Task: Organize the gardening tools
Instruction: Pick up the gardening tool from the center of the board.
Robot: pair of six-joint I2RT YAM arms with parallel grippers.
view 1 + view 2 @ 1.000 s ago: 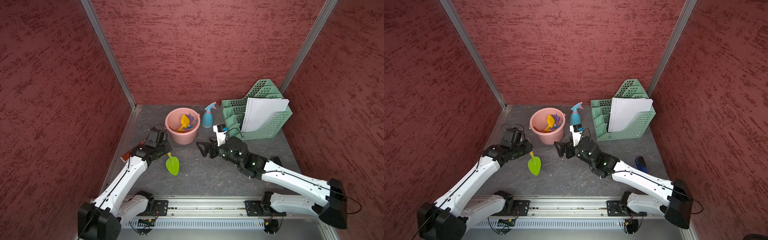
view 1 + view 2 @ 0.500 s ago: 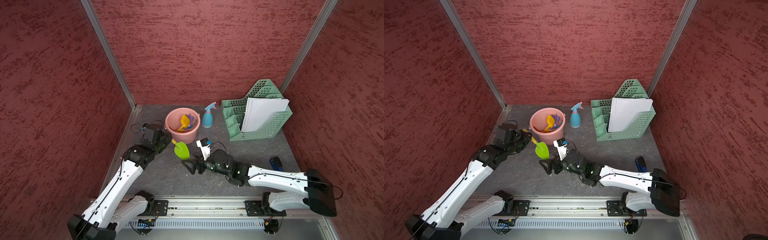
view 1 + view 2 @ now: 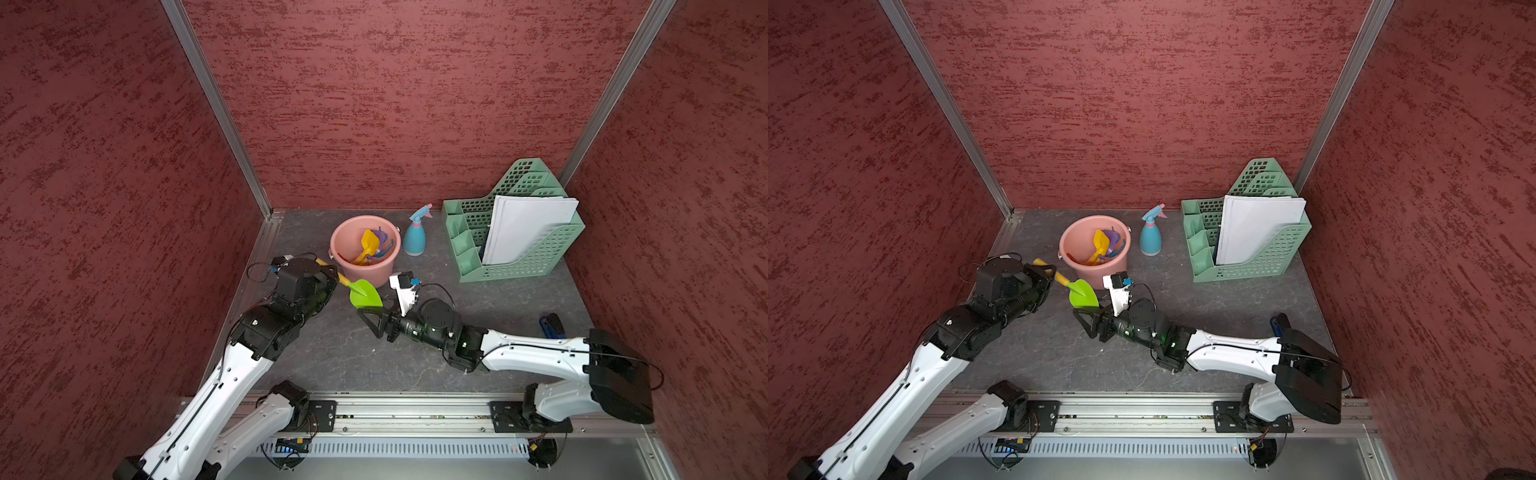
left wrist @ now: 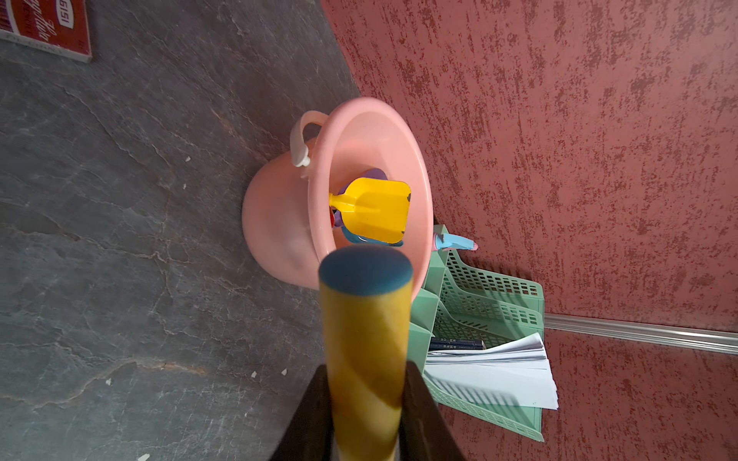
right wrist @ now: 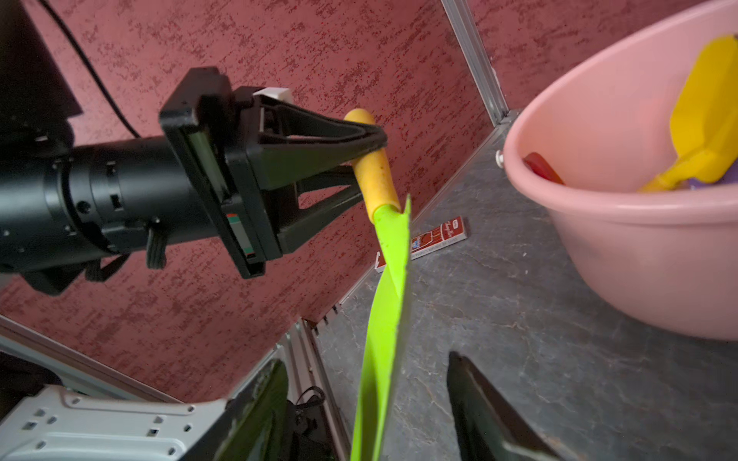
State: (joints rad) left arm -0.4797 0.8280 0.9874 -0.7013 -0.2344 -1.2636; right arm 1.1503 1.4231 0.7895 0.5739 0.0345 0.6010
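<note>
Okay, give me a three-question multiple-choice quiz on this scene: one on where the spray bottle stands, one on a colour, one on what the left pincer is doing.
1. Where does the spray bottle stand?
A. On the table, between the bucket and the file rack
B. Inside the bucket
C. Inside the file rack

2. What colour is the blade of the trowel?
A. Red
B. Green
C. White

3. What state is the left pincer in?
A. Open and empty
B. Out of sight in every view
C. Shut on the trowel's handle

Answers:
1. A, since both top views show it upright on the table beside the bucket.
2. B, since the blade is bright green below a yellow handle.
3. C, since the right wrist view shows its jaws clamped on the yellow handle.
</note>
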